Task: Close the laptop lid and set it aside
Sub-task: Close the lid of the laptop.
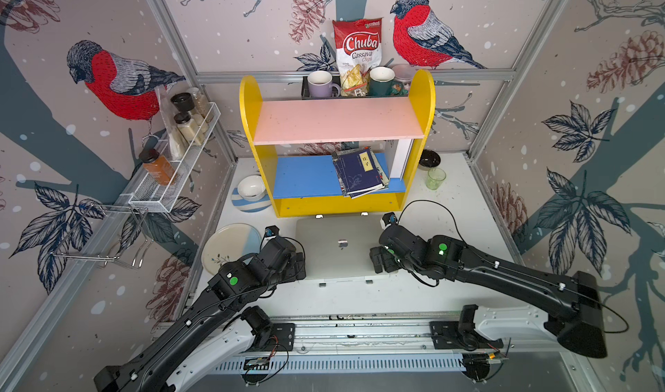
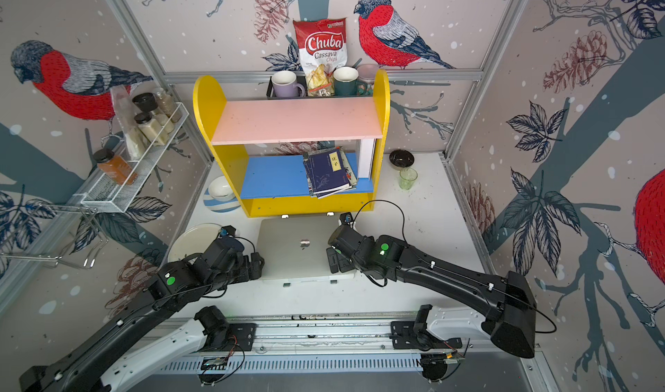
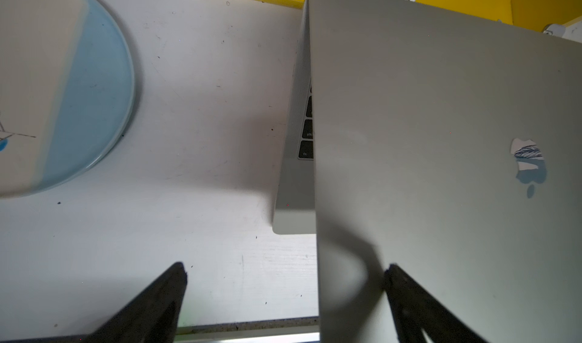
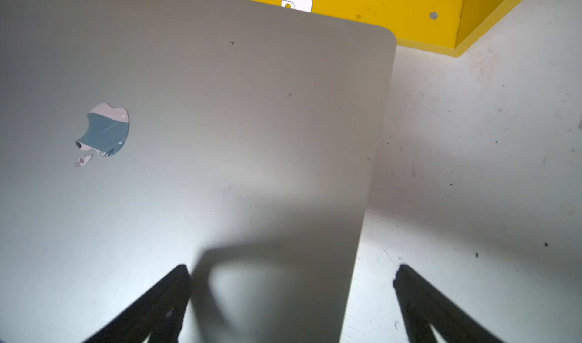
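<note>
Plainly the left claw [image 3: 285, 297] stands wide apart and grips nothing. One of its fingers [image 3: 415, 313] lies over the laptop lid [image 3: 441, 121] and its mate over the bare white surface [image 3: 204, 136], so the lid's side edge runs between them. The right claw [image 4: 291, 297] is spread just as wide and straddles the opposite side edge. Whether any finger touches the metal I cannot tell.

The laptop [image 1: 342, 260] sits directly in front of the yellow shelf unit [image 1: 249, 120], its far edge close to the unit's foot. Small silver tabs [image 1: 320, 215] peek out from under that edge.

On the left arm's side of the unit lie a cream-and-blue plate [image 1: 230, 242] and a white bowl [image 1: 252, 187] on a striped dish. On the right arm's side stand a green glass [image 1: 436, 178] and a dark bowl [image 1: 429, 158]. Books [image 1: 361, 172] lie on the unit's blue shelf, and behind its pink top board stand a crisp bag [image 1: 357, 52] and two mugs. Bird-patterned walls [image 1: 118, 80] close the space in, and a wire rack [image 1: 172, 178] of jars hangs on the left arm's side.

Only the left wrist view shows black keys [image 3: 307, 130] in a gap under the lid, which is tilted up off the base and not shut. The right wrist view shows just the lid's top and its apple logo [image 4: 104, 130]
</note>
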Robot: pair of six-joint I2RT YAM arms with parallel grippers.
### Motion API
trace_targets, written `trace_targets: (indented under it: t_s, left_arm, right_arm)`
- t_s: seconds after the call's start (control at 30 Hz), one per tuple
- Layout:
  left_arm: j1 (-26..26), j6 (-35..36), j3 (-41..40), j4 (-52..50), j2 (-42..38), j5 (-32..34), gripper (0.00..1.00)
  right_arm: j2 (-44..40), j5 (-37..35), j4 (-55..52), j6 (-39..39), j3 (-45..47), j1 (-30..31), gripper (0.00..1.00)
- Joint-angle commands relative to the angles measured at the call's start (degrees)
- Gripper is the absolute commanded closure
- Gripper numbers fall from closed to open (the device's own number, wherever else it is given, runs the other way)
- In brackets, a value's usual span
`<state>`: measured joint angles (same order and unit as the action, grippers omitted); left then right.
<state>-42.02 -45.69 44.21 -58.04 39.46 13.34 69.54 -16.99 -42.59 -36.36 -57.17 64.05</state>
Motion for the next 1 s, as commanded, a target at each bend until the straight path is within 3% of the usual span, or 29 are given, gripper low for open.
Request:
trace_targets:
  t_s: [0.0,0.97]
  left_arm:
    - [-0.17,-2.21,-1.6,4.06,-0.31,0.39,0.03]
    - [-0.17,-5.38,-12.44,11.83,-0.07,2.2,0.04]
  right_arm:
    - [0.44,0.8,-0.27,-0.22,0.45,-0.27,0.0]
    - [5.62,4.64,6.39,0.57,6.38,-3.91,0.0]
